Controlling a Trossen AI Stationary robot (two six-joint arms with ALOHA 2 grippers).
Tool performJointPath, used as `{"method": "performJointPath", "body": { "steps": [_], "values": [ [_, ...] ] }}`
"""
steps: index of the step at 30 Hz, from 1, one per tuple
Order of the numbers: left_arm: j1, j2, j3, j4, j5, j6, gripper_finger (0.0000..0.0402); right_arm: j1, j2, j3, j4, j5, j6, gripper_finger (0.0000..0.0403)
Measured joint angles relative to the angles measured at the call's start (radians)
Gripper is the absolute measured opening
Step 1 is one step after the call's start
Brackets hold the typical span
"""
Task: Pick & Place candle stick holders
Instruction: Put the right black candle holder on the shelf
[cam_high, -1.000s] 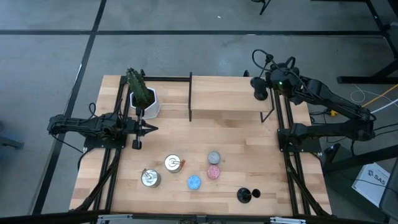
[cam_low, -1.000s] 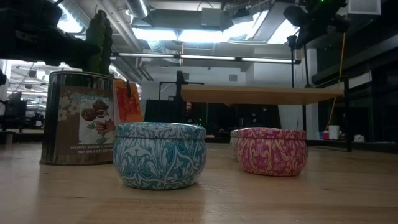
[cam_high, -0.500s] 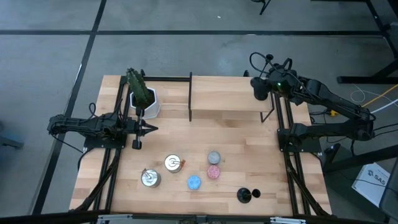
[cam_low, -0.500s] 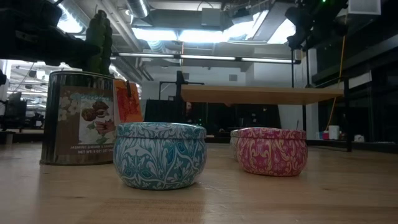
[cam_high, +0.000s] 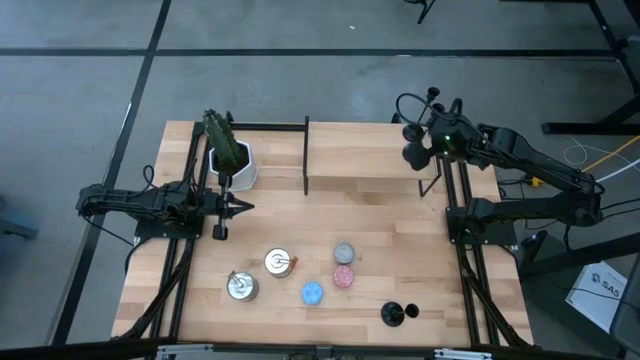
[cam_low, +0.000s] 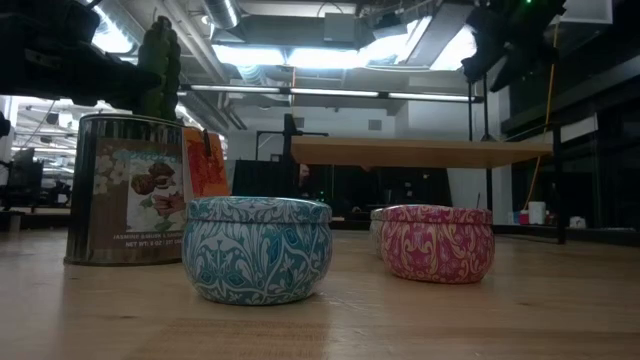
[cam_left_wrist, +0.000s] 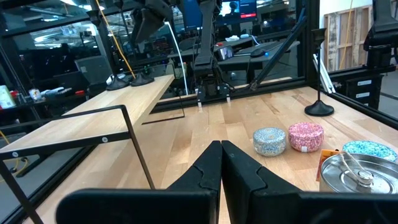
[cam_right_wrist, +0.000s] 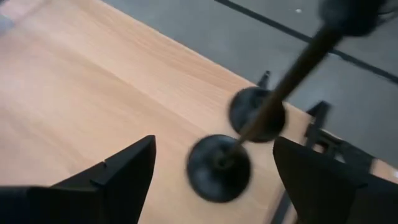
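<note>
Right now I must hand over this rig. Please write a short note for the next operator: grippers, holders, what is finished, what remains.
Left gripper: shut, empty, waiting at the table's left side.
Right gripper: open above the raised shelf's right end, holding nothing.
Candle stick holders: two stand on the shelf, one on the table near the front right edge.
Done: two on the shelf.
Left: apparently the one on the table.

Grey concrete floor (cam_high: 90, 90) crossed by dark lines; ceiling strip lights (cam_low: 290, 55) glow overhead.
</note>
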Motion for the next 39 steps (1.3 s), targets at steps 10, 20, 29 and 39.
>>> {"method": "performJointPath", "body": {
  "steps": [10, 20, 29, 39],
  "values": [
    [0.000, 0.000, 0.000, 0.000, 0.000, 0.000, 0.0004, 0.000, -0.002, 0.000, -0.108, 0.075, 0.042, 0.0327],
    [0.000, 0.000, 0.000, 0.000, 0.000, 0.000, 0.0004, 0.002, -0.065, 0.000, -0.178, -0.078, 0.042, 0.0312],
    [0.000, 0.000, 0.000, 0.000, 0.000, 0.000, 0.0004, 0.067, -0.105, 0.000, -0.247, -0.138, 0.103, 0.0244],
    [0.000, 0.000, 0.000, 0.000, 0.000, 0.000, 0.0004, 0.234, -0.095, 0.000, -0.247, -0.130, 0.210, 0.0115]
  ]
}}
